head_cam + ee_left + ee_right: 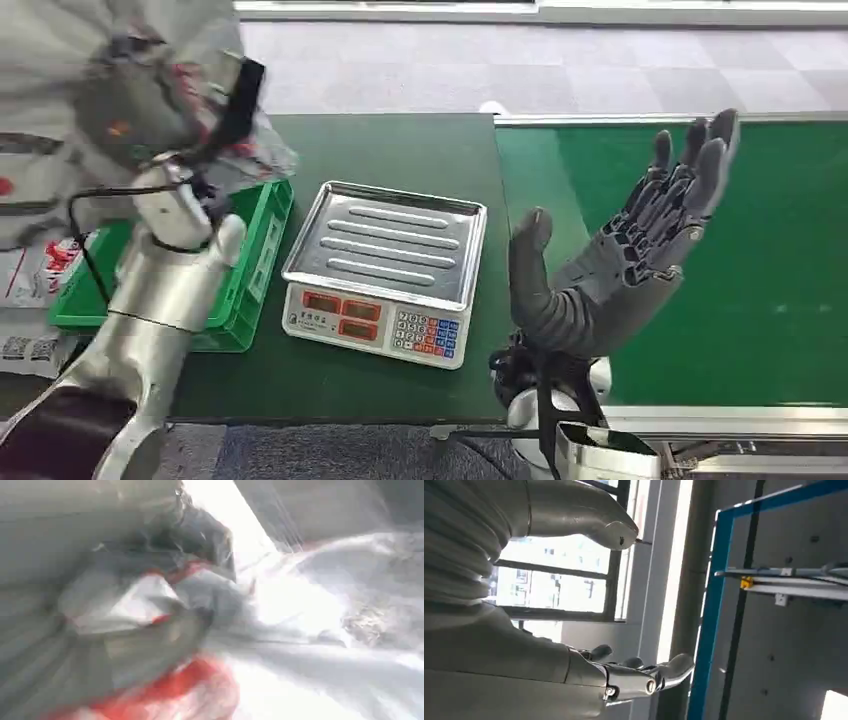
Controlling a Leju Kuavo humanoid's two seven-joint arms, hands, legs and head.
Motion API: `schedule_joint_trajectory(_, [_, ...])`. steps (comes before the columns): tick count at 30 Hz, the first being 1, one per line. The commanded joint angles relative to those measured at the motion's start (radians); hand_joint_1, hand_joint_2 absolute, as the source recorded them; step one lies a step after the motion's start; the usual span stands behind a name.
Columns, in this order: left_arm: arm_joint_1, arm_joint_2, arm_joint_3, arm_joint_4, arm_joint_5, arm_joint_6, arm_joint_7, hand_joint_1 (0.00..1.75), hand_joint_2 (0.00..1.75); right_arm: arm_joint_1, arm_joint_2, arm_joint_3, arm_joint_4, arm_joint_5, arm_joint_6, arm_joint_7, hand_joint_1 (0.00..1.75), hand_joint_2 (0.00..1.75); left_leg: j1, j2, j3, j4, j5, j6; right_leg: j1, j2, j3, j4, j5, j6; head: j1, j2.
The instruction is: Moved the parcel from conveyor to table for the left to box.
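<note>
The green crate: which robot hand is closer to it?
Left. The left hand holds a parcel above the green crate; the right hand is raised open over the conveyor.

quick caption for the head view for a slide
Left hand lifts a parcel above the green crate; right hand open.

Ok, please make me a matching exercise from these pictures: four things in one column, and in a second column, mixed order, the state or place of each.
Things:
1. right hand
2. left hand
3. scale
4. green crate

States:
A. stands on the table beside the conveyor, tray bare
B. holds a grey plastic parcel
C. lifted, fingers apart, holding nothing
D. sits under the left arm

Pairs: 1-C, 2-B, 3-A, 4-D
</note>
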Motion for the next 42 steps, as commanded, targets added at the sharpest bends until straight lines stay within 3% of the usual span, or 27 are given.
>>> schedule_joint_trajectory(1, [-0.05, 0.071, -0.261, 0.585, 0.11, -0.309, -0.41, 0.0, 0.0, -0.005, -0.095, 0.009, -0.008, -0.026, 0.0, 0.001, 0.0, 1.75, 0.0, 0.019, 0.003, -0.001, -0.002, 0.001, -0.001, 0.018, 0.002, -0.001, 0.007, 0.0, 0.0, 0.0])
schedule_joint_trajectory(2, [-0.036, 0.082, -0.218, 0.58, 0.121, -0.319, -0.416, 0.0, 0.0, -0.005, -0.092, 0.006, -0.01, -0.028, 0.009, 0.001, 0.0, 1.75, -0.001, 0.027, 0.002, -0.002, -0.002, 0.001, -0.001, 0.025, 0.0, -0.002, 0.009, 0.0, 0.0, 0.0])
schedule_joint_trajectory(4, [-0.029, 0.092, -0.187, 0.582, 0.133, -0.342, -0.408, 0.0, 0.0, -0.005, -0.084, 0.001, -0.007, -0.024, 0.018, 0.001, 0.0, 1.75, -0.002, 0.028, 0.001, 0.0, -0.002, 0.0, -0.001, 0.027, -0.003, 0.0, 0.009, 0.0, 0.0, 0.0])
schedule_joint_trajectory(15, [-0.014, 0.092, -0.032, 0.549, 0.143, -0.256, -0.4, 0.0, 0.0, 0.015, -0.041, -0.028, -0.015, 0.007, 0.049, 0.001, 0.0, 1.75, 0.002, 0.02, 0.0, -0.002, -0.001, 0.0, 0.0, 0.017, -0.002, -0.001, 0.006, -0.004, -0.001, 0.0])
schedule_joint_trajectory(18, [-0.01, 0.095, -0.001, 0.53, 0.107, -0.156, -0.329, 0.0, 0.0, 0.023, -0.036, -0.028, -0.015, 0.012, 0.046, 0.001, 0.0, 1.75, 0.002, 0.019, -0.001, -0.001, -0.001, 0.0, 0.0, 0.017, -0.002, 0.0, 0.006, -0.004, 0.0, 0.0])
schedule_joint_trajectory(19, [-0.003, 0.102, 0.025, 0.51, 0.086, -0.055, -0.283, 0.0, 0.0, 0.027, -0.034, -0.026, -0.015, 0.014, 0.043, 0.001, 0.0, 1.75, 0.002, 0.019, -0.002, 0.0, -0.001, -0.001, 0.0, 0.017, -0.003, 0.0, 0.006, -0.004, 0.0, 0.0])
schedule_joint_trajectory(20, [-0.006, 0.105, 0.035, 0.514, 0.082, -0.053, -0.29, 0.0, 1.75, 0.029, -0.032, -0.023, -0.014, 0.016, 0.041, 0.001, 0.0, 1.75, 0.002, 0.02, -0.002, 0.0, -0.001, -0.001, 0.0, 0.018, -0.004, 0.001, 0.006, -0.004, 0.0, 0.0])
schedule_joint_trajectory(21, [-0.002, 0.109, 0.051, 0.503, 0.058, -0.002, -0.272, 0.0, 1.75, 0.028, -0.032, -0.019, -0.013, 0.016, 0.038, 0.002, 0.0, 1.75, 0.002, 0.019, -0.001, -0.001, -0.001, -0.001, 0.0, 0.017, -0.002, 0.0, 0.006, -0.004, 0.0, 0.0])
schedule_joint_trajectory(28, [-0.028, 0.15, 0.05, 0.499, -0.073, -0.048, -0.094, 0.0, 1.75, 0.021, -0.035, -0.006, -0.002, 0.015, 0.024, 0.009, 0.0, 1.75, 0.002, 0.019, -0.001, 0.0, -0.001, -0.001, 0.0, 0.016, -0.003, 0.001, 0.005, -0.004, 0.0, 0.0])
schedule_joint_trajectory(29, [-0.008, 0.167, 0.111, 0.466, -0.07, 0.027, -0.101, 0.0, 1.75, 0.021, -0.034, -0.001, 0.002, 0.014, 0.019, 0.011, 0.0, 1.75, 0.002, 0.019, -0.002, 0.0, -0.001, -0.001, 0.001, 0.017, -0.004, 0.001, 0.006, -0.004, -0.001, 0.0])
schedule_joint_trajectory(30, [0.065, 0.191, 0.205, 0.279, -0.067, 0.027, -0.109, 0.0, 1.75, 0.02, -0.035, 0.003, 0.006, 0.013, 0.013, 0.012, 0.0, 1.75, 0.002, 0.02, -0.002, 0.0, -0.001, -0.002, 0.0, 0.019, -0.004, 0.001, 0.006, -0.004, 0.0, 0.0])
schedule_joint_trajectory(32, [0.09, 0.2, 0.238, 0.221, -0.062, 0.027, -0.119, 0.0, 1.75, 0.02, -0.034, 0.005, 0.008, 0.013, 0.011, 0.012, 0.0, 1.75, 0.002, 0.022, -0.001, -0.001, -0.001, -0.001, 0.0, 0.02, -0.004, 0.0, 0.006, -0.004, 0.0, 0.0])
schedule_joint_trajectory(33, [0.122, 0.205, 0.316, 0.162, -0.072, 0.027, -0.153, 0.0, 1.75, 0.016, -0.035, 0.01, 0.015, 0.014, 0.005, 0.013, 0.0, 1.75, 0.002, 0.021, -0.002, -0.001, -0.001, -0.001, 0.0, 0.019, -0.004, 0.001, 0.006, -0.004, 0.0, 0.0])
schedule_joint_trajectory(41, [0.124, 0.209, 0.358, 0.161, -0.073, 0.027, -0.147, 0.0, 1.75, 0.014, -0.036, 0.01, 0.012, 0.017, 0.0, 0.018, 0.0, 1.75, 0.002, 0.02, 0.0, -0.001, -0.001, -0.001, 0.001, 0.018, -0.002, 0.0, 0.006, -0.004, -0.001, 0.0])
schedule_joint_trajectory(42, [0.138, 0.196, 0.41, 0.128, -0.073, 0.027, -0.153, 0.0, 1.75, 0.016, -0.036, 0.006, 0.004, 0.022, 0.005, 0.025, 0.0, 1.75, 0.002, 0.019, -0.002, -0.001, 0.0, -0.001, 0.001, 0.016, -0.003, 0.0, 0.005, -0.004, 0.0, 0.0])
